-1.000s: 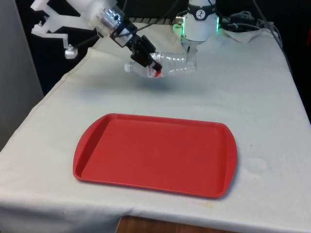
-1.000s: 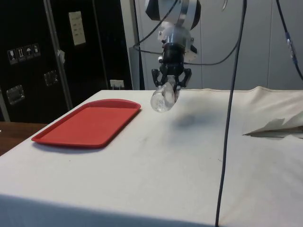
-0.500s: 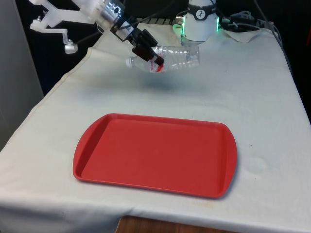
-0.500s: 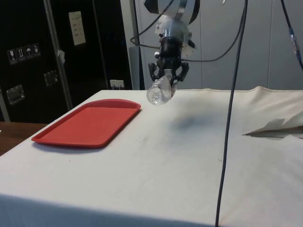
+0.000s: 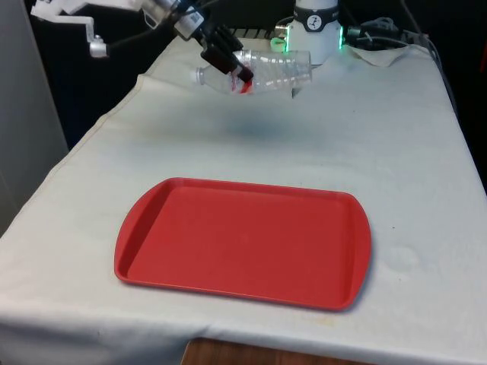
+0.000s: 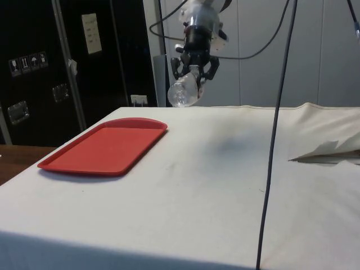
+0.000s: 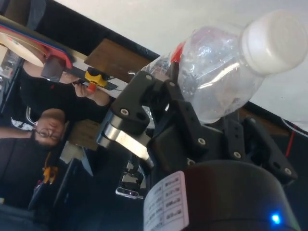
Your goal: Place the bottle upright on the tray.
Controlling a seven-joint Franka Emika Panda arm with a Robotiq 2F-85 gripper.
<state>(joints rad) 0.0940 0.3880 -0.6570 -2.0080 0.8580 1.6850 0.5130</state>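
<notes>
Clearly the pincer [image 5: 228,62] is clenched around a clear plastic water bottle [image 5: 262,73] near its neck end, holding it lying sideways high above the far part of the desk [image 5: 426,175], well apart from the red tray [image 5: 243,239] that sits nearer the front edge. The white cap [image 7: 274,33] pokes out past the black fingers [image 7: 178,120], and most of the bottle's body hangs free on the other side (a long lever on a thin, slippery wall). My worry is that turning it upright could let it swivel or slide in the grip, since so little of it is pinched. An empty bottle is light and tall, so if it is let go tilted or above the tray floor, it will likely topple or roll off.
</notes>
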